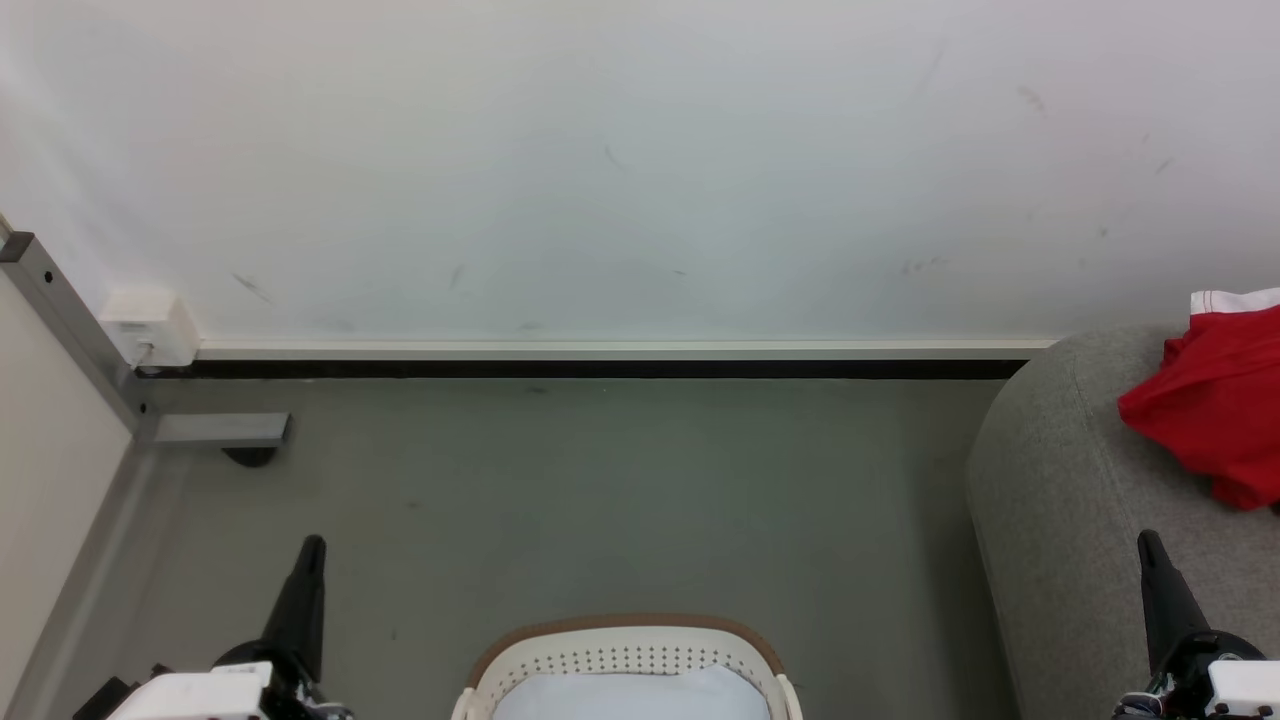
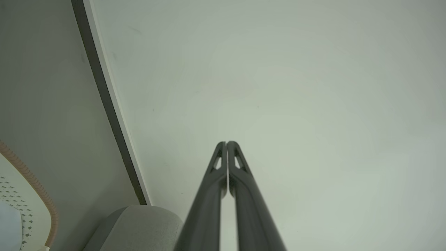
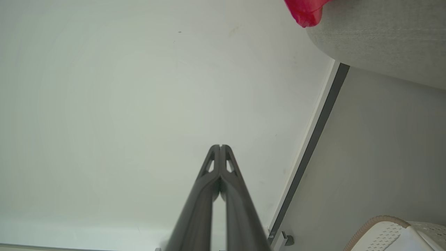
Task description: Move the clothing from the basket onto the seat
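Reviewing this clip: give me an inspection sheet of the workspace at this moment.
Surface: grey floor, faint marks.
Job's things: red clothing lies on the grey seat at the right; basket stands on the floor, between the tools in the head view.
Clutter: pale blue-white cloth inside the basket.
Tools: left tool shut, holding nothing; right tool shut, holding nothing.
Cables: a short one at the white wall box, wires at the tools' wrists.
Surroundings: white wall, dark skirting strip, grey metal frame at the left, small white box on the wall.
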Controlling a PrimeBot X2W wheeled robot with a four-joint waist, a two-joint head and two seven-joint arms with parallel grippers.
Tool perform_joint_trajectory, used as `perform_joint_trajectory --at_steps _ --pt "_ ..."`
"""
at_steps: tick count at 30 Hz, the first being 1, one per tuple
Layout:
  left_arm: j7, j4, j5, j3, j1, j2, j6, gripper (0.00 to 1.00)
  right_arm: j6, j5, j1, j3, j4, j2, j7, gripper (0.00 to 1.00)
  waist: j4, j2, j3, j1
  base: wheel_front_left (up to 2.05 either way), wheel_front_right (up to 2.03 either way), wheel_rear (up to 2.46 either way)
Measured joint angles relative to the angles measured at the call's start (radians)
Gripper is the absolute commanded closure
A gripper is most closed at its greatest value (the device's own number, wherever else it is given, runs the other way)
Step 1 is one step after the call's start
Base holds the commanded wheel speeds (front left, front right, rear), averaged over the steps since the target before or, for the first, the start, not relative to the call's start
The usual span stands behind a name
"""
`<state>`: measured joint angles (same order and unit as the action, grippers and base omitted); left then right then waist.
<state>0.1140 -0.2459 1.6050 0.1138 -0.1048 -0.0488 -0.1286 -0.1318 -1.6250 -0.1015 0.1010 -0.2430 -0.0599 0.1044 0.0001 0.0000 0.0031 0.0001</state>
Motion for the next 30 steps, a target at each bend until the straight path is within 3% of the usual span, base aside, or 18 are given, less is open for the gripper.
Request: perform_joint_trajectory --at_steps 30 --pt "0.000 0.000 0.000 0.000 0.000 0.000 0.000 1.00 0.000 0.003 0.000 0.005 0.000 0.003 0.002 1.00 0.000 0.0000 0.000 0.0000 0.00 0.00 0.00"
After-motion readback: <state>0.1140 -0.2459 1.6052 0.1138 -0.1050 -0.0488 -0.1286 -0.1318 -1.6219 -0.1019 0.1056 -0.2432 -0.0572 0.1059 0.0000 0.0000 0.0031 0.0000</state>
